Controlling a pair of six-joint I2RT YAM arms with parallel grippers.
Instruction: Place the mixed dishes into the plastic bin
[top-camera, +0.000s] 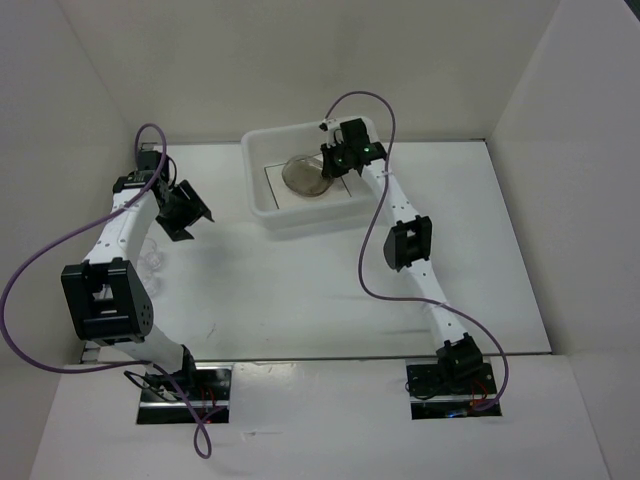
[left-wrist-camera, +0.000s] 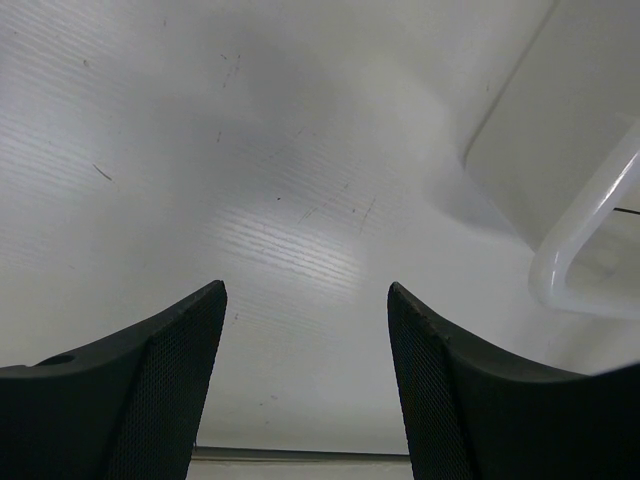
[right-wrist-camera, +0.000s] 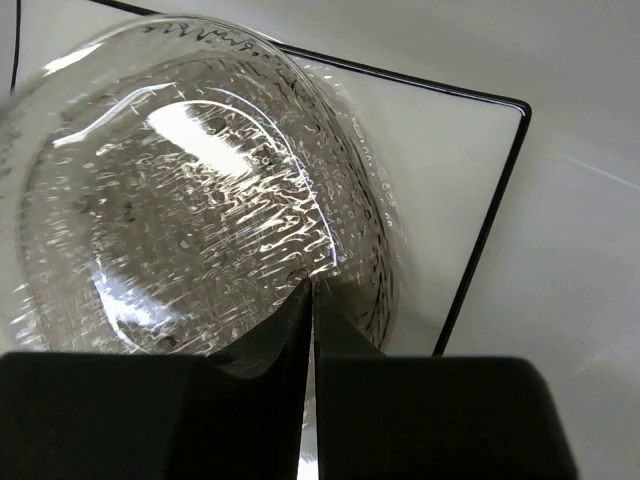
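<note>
Two black fingers of the right claw (right-wrist-camera: 312, 300) are pressed almost together, pinching the near rim of a round dish (right-wrist-camera: 200, 200); only a thin slit shows between them. That dish is clear greyish glass, dimpled and speckled all over, with bright glints across its shallow bowl; it spreads ahead and to the left of the fingertips. Under it lies a flat square plate (right-wrist-camera: 440, 170), smooth white with a thin dark line round its edge; one rounded corner shows ahead and to the right of the claw. Both sit inside the bin (top-camera: 262, 215), a cloudy white plastic tub with rounded corners and a rolled rim; seen from above, the dish looks tilted over the plate.

The right arm reaches forward, bent at the elbow, its wrist pointing down into the bin; the left arm is folded back, its claw hanging over the table (left-wrist-camera: 250, 200). The left claw (left-wrist-camera: 305, 320) is spread wide with nothing between its textured pads; the bin's rim curves off to its right. Clear glassware lies on the near side of the claw, partly under the arm.
</note>
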